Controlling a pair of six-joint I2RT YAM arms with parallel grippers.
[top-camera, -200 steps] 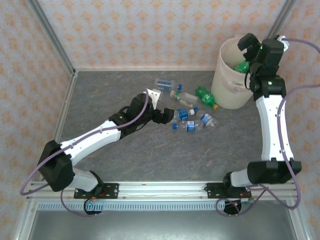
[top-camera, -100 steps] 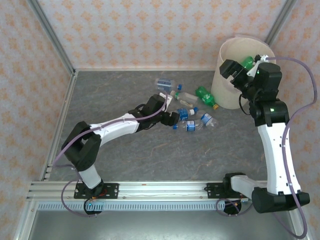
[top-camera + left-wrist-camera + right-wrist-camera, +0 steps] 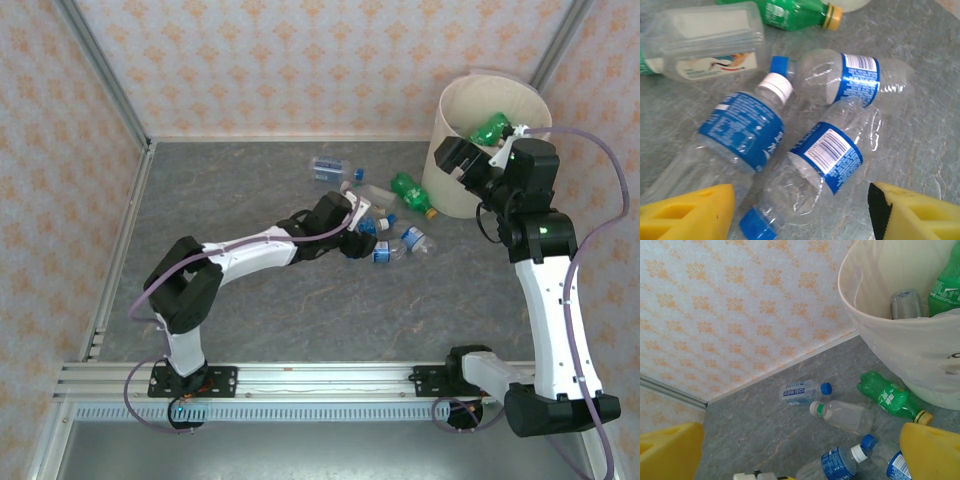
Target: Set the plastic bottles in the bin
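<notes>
- Left hand [image 3: 802, 192]: extended low over the cluster of plastic bottles at the centre of the grey tabletop [image 3: 300, 320]. Its yellow fingers [image 3: 695, 210] stand apart on either side of a clear barcode-labelled bottle [image 3: 820, 165] with a blue cap. Contact with this bottle cannot be told.
- Neighbouring bottles: a white-capped bottle [image 3: 737, 137] lies just beside the straddled one. A third blue-labelled bottle [image 3: 855, 77] lies beyond them, and a squarish clear bottle [image 3: 705, 42] lies farther off.
- Right hand [image 3: 460, 160]: raised at the near rim of the bin [image 3: 452, 195], fingers spread wide, nothing between them.
- Bin: stands at the far right corner of the tabletop. It holds a green bottle [image 3: 945, 290] and a clear bottle [image 3: 906, 303].
- Loose items: a green yellow-capped bottle [image 3: 410, 192] lies at the foot of the bin. A small blue-capped bottle [image 3: 326, 167] lies apart, nearer the back wall.
</notes>
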